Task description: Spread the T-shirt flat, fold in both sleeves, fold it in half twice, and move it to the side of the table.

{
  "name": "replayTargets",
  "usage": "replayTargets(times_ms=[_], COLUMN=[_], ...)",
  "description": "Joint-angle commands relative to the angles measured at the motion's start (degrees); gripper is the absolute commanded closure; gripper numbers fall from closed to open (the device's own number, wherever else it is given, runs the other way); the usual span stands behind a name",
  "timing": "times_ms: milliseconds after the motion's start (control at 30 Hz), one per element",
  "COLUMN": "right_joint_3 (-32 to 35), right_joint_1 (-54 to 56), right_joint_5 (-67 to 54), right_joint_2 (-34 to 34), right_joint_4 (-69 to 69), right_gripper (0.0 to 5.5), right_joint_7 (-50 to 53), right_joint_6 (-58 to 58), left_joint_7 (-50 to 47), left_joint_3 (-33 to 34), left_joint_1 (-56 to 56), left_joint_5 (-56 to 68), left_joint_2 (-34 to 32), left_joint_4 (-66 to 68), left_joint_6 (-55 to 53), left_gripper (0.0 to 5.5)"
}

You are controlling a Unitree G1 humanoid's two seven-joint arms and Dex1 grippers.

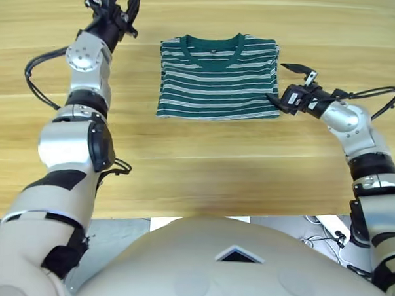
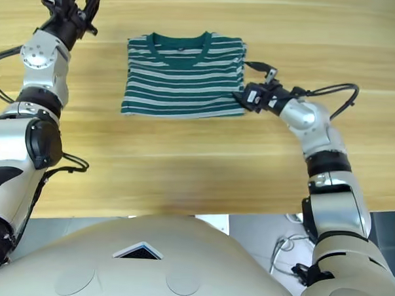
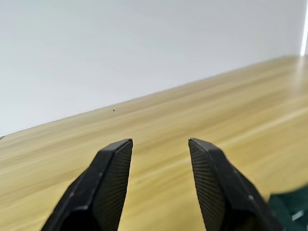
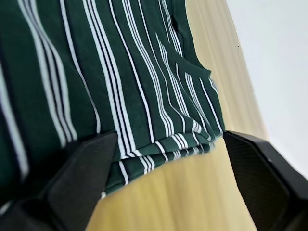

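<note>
the right fingers (image 1: 296, 68) are held wide apart and empty, with the right edge of the folded t-shirt (image 1: 217, 80) (green, striped) seen between them on the table (image 1: 216, 168). farther off, the left fingers (image 3: 113, 178) are parted, empty, past its left corner.

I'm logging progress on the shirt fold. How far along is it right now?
Done: the T-shirt lies as a compact layered rectangle, sleeves tucked in, collar on top, so at least one half-fold looks made. In hand: the right gripper, open, straddles its right edge; the left gripper hangs open off its far left corner. Left: possibly a second half-fold, then moving it to the table's side.
</note>
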State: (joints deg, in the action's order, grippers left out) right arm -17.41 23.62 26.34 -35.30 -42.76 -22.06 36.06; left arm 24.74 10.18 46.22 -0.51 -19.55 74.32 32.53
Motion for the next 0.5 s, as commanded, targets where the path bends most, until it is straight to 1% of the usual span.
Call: replayTargets(times_ms=[33, 100, 167, 200, 267, 333, 367, 400, 500], right_joint_3=[-5.75, -6.6, -7.63, -8.09, -6.55, -4.22, -3.83, -3.79, -5.17], right_joint_1=[-5.77, -10.28, -21.06, -26.49, -34.35, -39.39, -40.8, -40.34, -34.52], right_joint_5=[6.87, 5.06, -8.37, -16.29, -26.82, -32.98, -35.3, -36.37, -36.32], right_joint_2=[-2.73, -5.42, -12.81, -18.26, -27.17, -32.74, -34.18, -33.23, -26.24], right_joint_4=[-3.08, 2.86, 22.6, 34.38, 51.16, 60.71, 63.37, 63.63, 60.1], right_gripper=[1.45, 1.45, 1.45, 1.45, 1.45, 1.45, 1.45, 1.45, 1.45], right_joint_7=[-1.02, -3.62, -10.58, -11.77, -10.3, -8.57, -8.54, -9.45, -11.67], right_joint_6=[-2.75, -0.07, 5.79, 8.8, 14.75, 20.75, 22.54, 21.27, 12.07], left_joint_7=[-1.61, -2.31, -2.8, -2.74, -2.59, -2.4, -2.37, -2.24, -2.32], left_joint_3=[-0.98, -1.04, -1.02, -0.95, -0.78, -0.47, -0.3, -0.11, 0.0], left_joint_1=[-1.96, -2.63, -3.11, -3.27, -3.51, -3.73, -3.73, -3.8, -4.2], left_joint_5=[-1.2, -1.16, -1.02, -0.88, -0.64, -0.26, -0.07, 0.17, 0.38], left_joint_2=[-0.5, -0.78, -1.2, -1.41, -1.9, -2.31, -2.4, -2.42, -2.08], left_joint_4=[-1.02, -1.16, -1.46, -1.63, -1.99, -2.43, -2.6, -2.77, -3.11], left_joint_6=[2.46, 3.18, 4.06, 4.44, 5.19, 5.96, 6.22, 6.54, 7.6], left_gripper=[3.34, 3.34, 3.34, 3.34, 3.34, 3.34, 3.34, 3.34, 3.34])
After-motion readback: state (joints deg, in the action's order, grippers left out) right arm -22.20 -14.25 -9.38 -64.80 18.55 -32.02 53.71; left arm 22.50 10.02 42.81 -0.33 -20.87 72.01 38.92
